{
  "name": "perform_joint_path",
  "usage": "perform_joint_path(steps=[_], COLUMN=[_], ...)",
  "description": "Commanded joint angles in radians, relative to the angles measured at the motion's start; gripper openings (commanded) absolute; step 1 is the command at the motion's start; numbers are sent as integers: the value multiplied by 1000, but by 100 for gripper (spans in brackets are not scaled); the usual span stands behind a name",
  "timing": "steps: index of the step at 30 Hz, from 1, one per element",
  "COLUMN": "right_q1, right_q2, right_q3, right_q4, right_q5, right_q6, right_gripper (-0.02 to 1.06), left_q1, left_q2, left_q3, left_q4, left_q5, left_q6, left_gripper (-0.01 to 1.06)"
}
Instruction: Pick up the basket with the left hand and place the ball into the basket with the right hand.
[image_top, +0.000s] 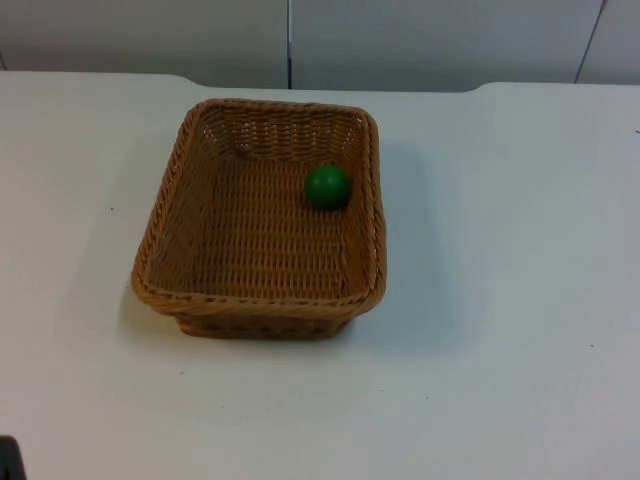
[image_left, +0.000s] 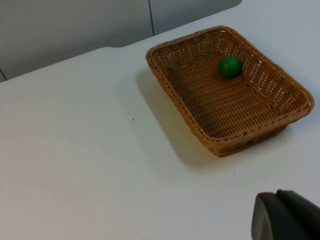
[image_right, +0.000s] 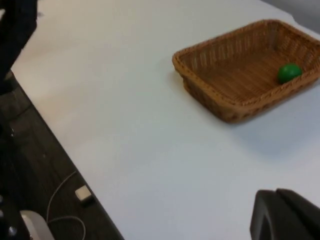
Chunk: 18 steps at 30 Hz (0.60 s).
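Black fingertips mark both grippers: the left gripper (image_left: 285, 217) hangs above bare table, well apart from the basket, and the right gripper (image_right: 285, 215) likewise, well clear of it; both pairs of fingers are pressed together, holding nothing. Both arms appear to wait, withdrawn from the work. Outward from them lies the white table (image_top: 500, 300), and at its middle stands the wicker basket (image_top: 262, 305), upright and flat on the surface, held by neither arm. Inside it, against the far right wall, rests the green ball (image_top: 327, 187). By this layout the ball is already placed. As a judgement, the basket is light and fairly stiff, its woven rim rough enough to resist slipping; a pinch across the left rim wall would suit. The ball looks smooth, small and prone to roll, so it calls for a centred grasp across its widest part.
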Motion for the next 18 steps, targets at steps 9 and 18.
perform_joint_path(steps=[9,18], right_q1=[1,1], right_q2=[-4,-4], right_q3=[32,29], right_q4=[-6,-6], right_q5=[-22,-24], right_q6=[9,9], right_gripper=[0,0], left_q1=[-7,-7], left_q2=[-4,-4], left_q3=[9,9], left_q4=[-7,-13], left_q5=[-14,-20], left_q6=[1,1], left_gripper=[0,0])
